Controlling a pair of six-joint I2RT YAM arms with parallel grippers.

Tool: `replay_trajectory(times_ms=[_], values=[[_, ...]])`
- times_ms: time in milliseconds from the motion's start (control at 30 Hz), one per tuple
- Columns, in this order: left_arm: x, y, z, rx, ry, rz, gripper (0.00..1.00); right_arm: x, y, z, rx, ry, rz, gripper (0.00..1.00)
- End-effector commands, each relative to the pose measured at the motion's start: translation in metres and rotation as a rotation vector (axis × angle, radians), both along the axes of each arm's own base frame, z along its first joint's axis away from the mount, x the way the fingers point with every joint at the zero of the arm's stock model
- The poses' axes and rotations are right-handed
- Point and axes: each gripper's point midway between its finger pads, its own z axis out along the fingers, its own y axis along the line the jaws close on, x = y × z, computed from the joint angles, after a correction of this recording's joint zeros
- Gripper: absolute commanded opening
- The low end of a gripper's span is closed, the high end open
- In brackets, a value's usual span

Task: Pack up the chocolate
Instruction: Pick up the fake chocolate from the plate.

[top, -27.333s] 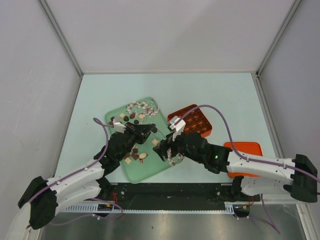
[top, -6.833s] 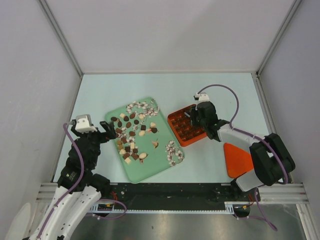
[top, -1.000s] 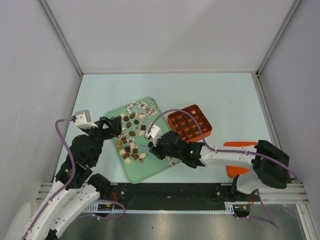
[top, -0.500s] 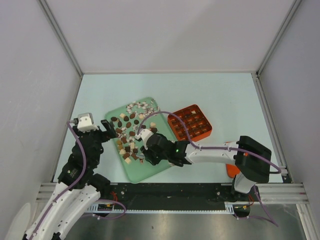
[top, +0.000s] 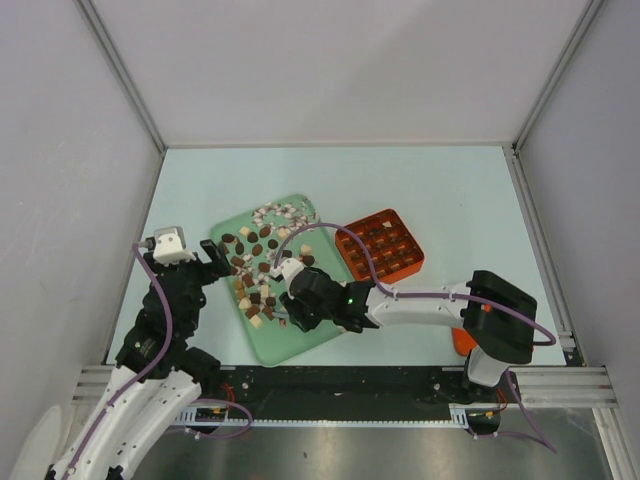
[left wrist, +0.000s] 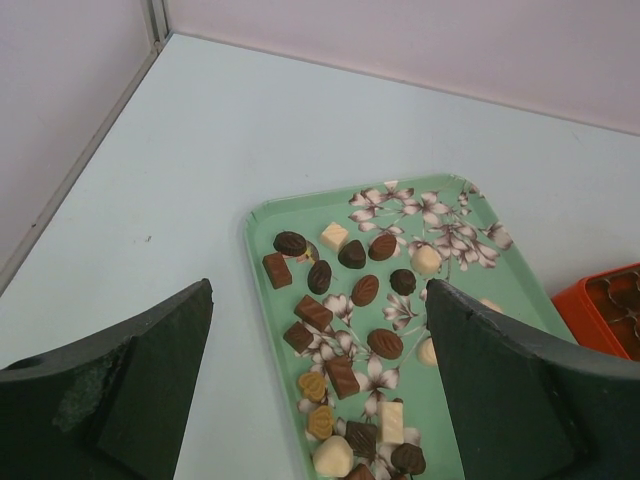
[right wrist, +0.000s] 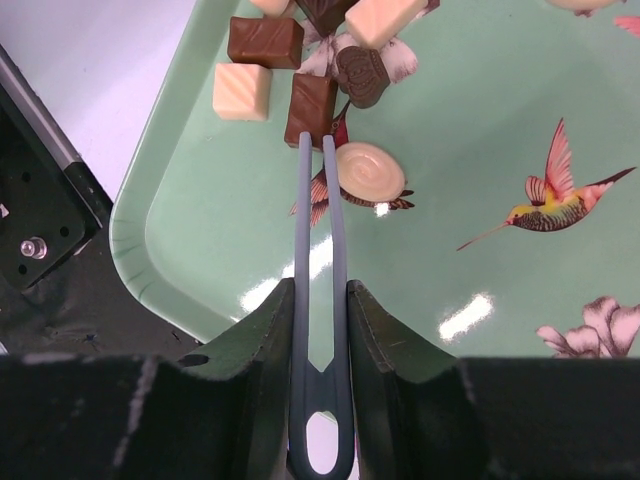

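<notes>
A pale blue-green table [top: 400, 180] fills the enclosure, its surface matte and evenly lit. Plain white panels close it in: a back wall [top: 340, 70], a left wall [top: 60, 150] and a right wall [top: 600, 130] (all bare). Aluminium posts [top: 120, 70] run along the two rear corners. At the near edge lies a black strip [top: 400, 381], then a brushed metal sheet [top: 350, 450]. The light is soft, the shadows faint.

We see a green floral tray [top: 285, 345] near the table's [top: 400, 180] front edge, left of centre. An orange gridded box [top: 403, 236] sits beside the tray's right edge. An orange lid [top: 460, 342] lies front-right, partly hidden. Grey tweezers [right wrist: 316, 250] point over the tray.
</notes>
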Motion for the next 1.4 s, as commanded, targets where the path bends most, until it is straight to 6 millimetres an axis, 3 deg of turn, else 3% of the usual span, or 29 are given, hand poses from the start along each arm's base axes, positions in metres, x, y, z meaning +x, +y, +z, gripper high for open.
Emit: replay_trajectory(times_ms=[0,567,1367], values=[[0.001,0.001,0.002,0.019,-0.009,-0.004,0.92,0.006,0.018,0.02,0.068,-0.017,-0.022,0.31],[0.001,0.0,0.0,0.018,-0.004,-0.011,0.92,0.005,0.025,0.026,0.107,-0.014,-0.019,0.37],[0.0,0.0,0.002,0.013,-0.01,-0.014,0.92,0.002,0.033,0.009,0.045,-0.038,-0.003,0.38]])
